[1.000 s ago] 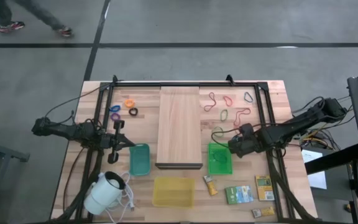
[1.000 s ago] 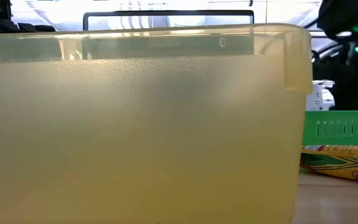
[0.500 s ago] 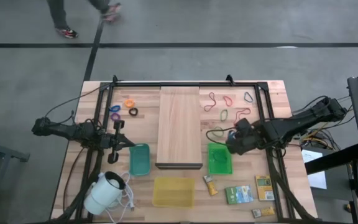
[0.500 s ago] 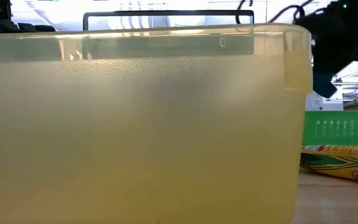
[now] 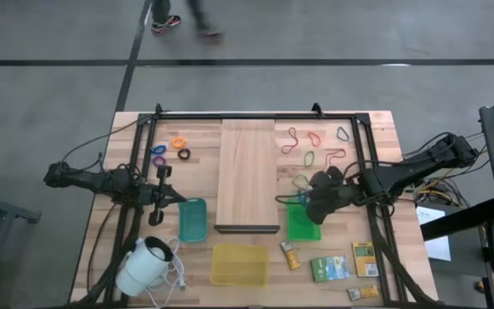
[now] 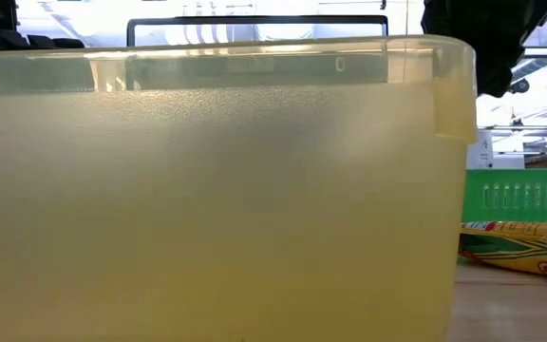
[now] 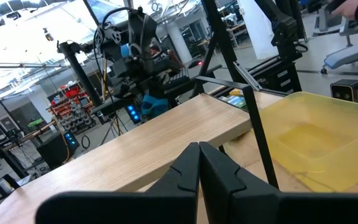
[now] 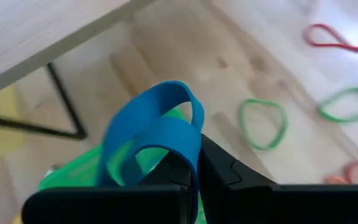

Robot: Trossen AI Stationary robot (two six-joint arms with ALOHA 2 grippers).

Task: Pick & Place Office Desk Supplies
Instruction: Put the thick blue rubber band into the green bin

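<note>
Right gripper [image 8: 191,171] is clamped on a blue rubber band [image 8: 151,137], above the green bin [image 5: 303,221] just right of the wooden board. Drop pending. Other bands [image 5: 310,159] and rings [image 5: 178,142] remain loose by the far edge. Left gripper [image 7: 199,163] closed, empty, idle.
</note>
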